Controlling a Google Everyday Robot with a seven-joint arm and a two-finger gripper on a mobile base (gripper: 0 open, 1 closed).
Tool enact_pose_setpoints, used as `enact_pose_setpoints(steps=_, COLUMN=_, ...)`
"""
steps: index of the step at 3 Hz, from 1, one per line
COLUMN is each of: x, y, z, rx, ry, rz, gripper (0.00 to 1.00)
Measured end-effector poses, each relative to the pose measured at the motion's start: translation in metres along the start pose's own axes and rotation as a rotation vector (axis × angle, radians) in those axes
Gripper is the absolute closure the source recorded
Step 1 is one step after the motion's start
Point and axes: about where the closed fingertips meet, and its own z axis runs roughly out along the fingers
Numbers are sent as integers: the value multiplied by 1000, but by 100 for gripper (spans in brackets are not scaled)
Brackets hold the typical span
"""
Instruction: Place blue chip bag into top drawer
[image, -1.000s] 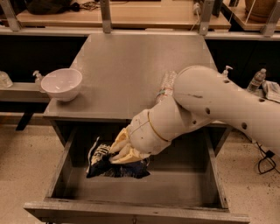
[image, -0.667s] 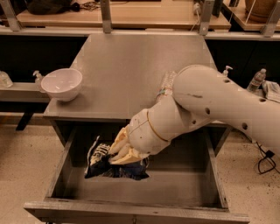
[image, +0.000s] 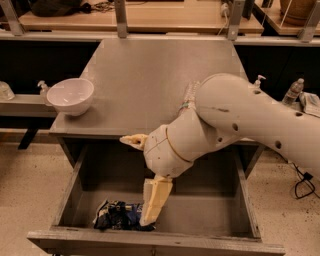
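The blue chip bag (image: 118, 215) lies crumpled on the floor of the top drawer (image: 150, 243), at the front left, just behind the front panel. The drawer is pulled fully out below the grey table top. My gripper (image: 134, 181) hangs over the drawer's left half with its two tan fingers spread wide. One finger (image: 133, 141) points left at table-edge height. The other finger (image: 154, 200) points down, with its tip at the bag's right end. The gripper holds nothing.
A white bowl (image: 70, 95) sits on the table's left edge. A clear water bottle (image: 190, 93) lies on the table, partly hidden behind my arm. Small bottles (image: 294, 91) stand on a shelf at the right. The table top (image: 150, 70) runs back to a bench.
The gripper has opened and let go of the chip bag. The bag now lies lower in the drawer, near its front. The wrist has turned.
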Motion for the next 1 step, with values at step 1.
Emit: enact_pose_setpoints(steps=1, x=0, y=0, z=0, rx=0, ry=0, rz=0, gripper=0)
